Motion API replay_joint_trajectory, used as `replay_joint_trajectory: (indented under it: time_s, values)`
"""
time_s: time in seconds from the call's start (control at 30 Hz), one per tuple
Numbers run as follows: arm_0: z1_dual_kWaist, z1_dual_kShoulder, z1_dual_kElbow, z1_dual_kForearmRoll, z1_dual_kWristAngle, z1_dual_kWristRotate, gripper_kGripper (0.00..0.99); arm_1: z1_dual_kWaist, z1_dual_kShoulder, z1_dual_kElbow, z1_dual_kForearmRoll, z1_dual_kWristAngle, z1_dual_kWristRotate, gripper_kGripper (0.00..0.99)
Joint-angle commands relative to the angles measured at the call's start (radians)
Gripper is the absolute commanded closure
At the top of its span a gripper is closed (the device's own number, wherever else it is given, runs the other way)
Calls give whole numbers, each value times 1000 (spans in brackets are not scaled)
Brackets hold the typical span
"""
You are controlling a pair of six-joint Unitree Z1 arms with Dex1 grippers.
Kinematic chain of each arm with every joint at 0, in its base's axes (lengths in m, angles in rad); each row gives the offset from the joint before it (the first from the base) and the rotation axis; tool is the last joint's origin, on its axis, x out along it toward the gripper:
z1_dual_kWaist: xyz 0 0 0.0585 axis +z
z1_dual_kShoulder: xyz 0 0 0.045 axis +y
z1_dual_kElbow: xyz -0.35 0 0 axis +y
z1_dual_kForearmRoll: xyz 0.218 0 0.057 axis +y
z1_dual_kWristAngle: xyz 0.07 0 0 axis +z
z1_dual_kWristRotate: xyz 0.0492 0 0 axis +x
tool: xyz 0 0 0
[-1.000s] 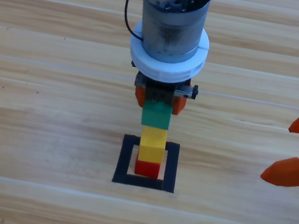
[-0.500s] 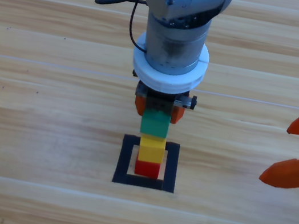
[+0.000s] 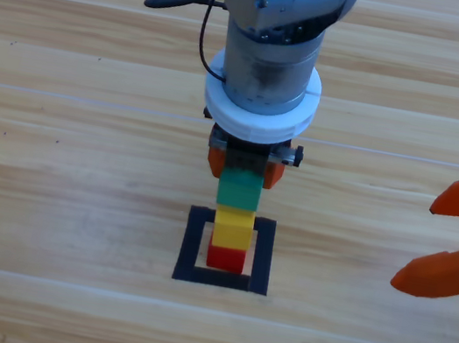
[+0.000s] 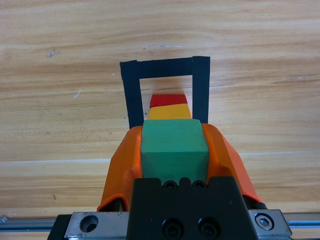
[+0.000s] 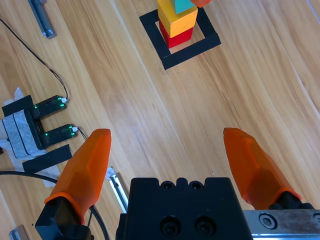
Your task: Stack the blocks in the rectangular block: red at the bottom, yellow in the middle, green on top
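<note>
Three cubes: red (image 3: pixel 226 258), yellow (image 3: pixel 233 227), green (image 3: pixel 239 190); one tape outline (image 3: pixel 192 245).

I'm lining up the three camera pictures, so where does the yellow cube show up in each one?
High view: yellow cube centre, below the green cube.
Left wrist view: a yellow sliver just above centre, behind the green cube in the left pincer.
Right wrist view: top edge, on the red cube.
Shared landmark: the black tape outline.

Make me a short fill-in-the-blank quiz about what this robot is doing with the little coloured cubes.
1. The left gripper is shut on the small ____ cube.
2. The small yellow cube rests on the small ____ cube.
3. The stack stands inside the black ____ outline on the wooden table.
4. The right gripper, off to the side, is ____.

Missing words: teal-green; red; tape; open.
</note>
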Motion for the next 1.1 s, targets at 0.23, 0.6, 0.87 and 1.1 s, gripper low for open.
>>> replay_joint_trajectory:
  time_s: [0.23,0.6,0.87,1.1]
  values:
    - [-17,51,48,-27,5,-7,910,-26,64,4,23,17,-19,0]
    - [-17,46,50,-30,3,-12,910,-26,69,6,23,17,-24,0]
    - [-17,48,51,-31,2,-16,910,-26,75,6,23,17,-25,0]
    - [-17,46,57,-33,0,-20,910,-26,77,6,23,17,-27,0]
